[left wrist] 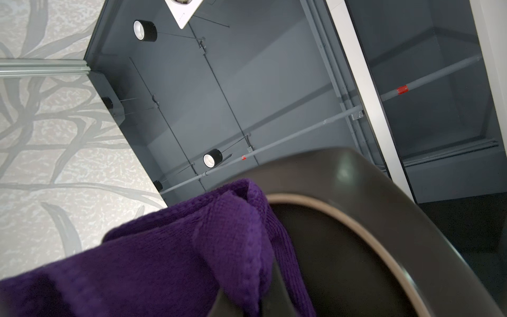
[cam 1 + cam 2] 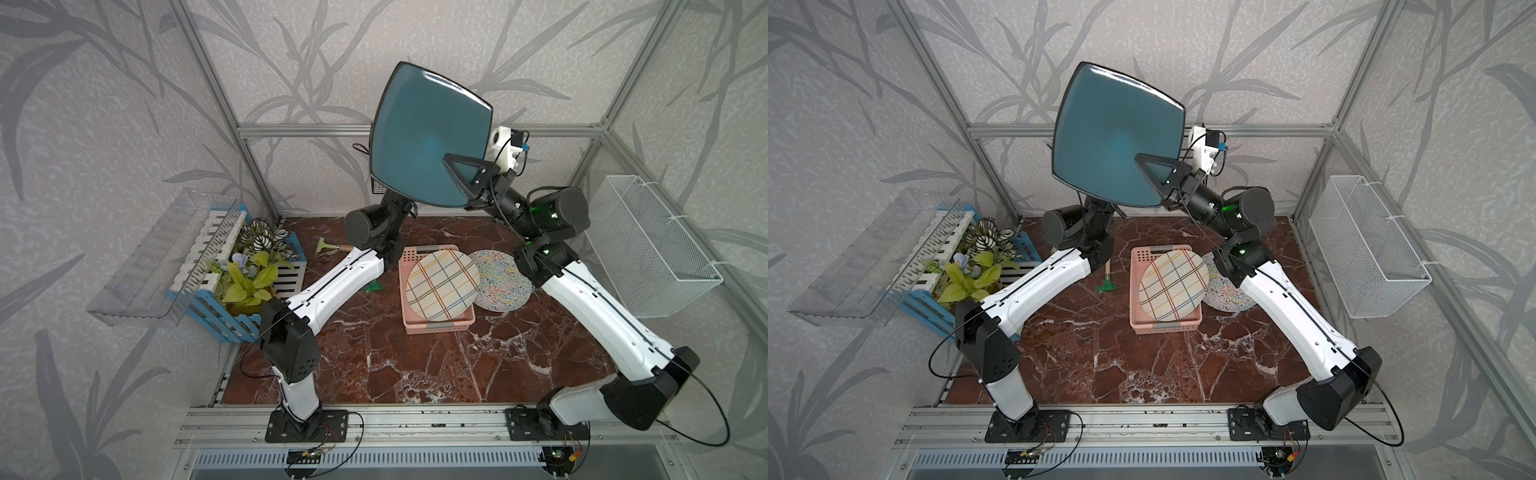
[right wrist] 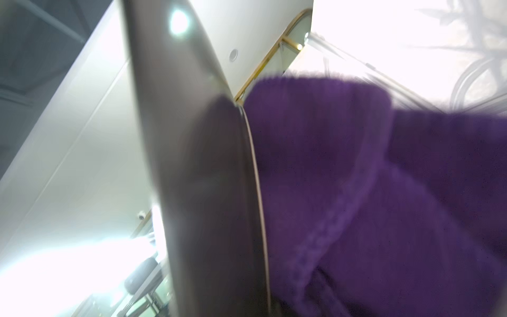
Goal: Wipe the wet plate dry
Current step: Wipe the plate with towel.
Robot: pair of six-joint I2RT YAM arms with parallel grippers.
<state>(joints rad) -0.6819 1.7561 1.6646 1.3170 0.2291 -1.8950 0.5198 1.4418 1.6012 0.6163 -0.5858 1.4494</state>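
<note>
teal plate (image 2: 424, 124): glossy glazed face, catching the lights; its underside dark and shiny. purple cloth (image 1: 164, 260): soft ribbed knit, matt. counter (image 2: 374, 357): polished red-brown marble. pink basket (image 2: 440, 327), perforated plastic. at three o'clock, white wire-mesh basket (image 2: 648, 249), metal; at nine o'clock, clear smooth plastic tray (image 2: 141, 270).

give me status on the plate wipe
Right gripper shut on teal plate edge, held high. Left gripper hidden behind it, shut on purple cloth against the underside. Nothing seen blocking.
</note>
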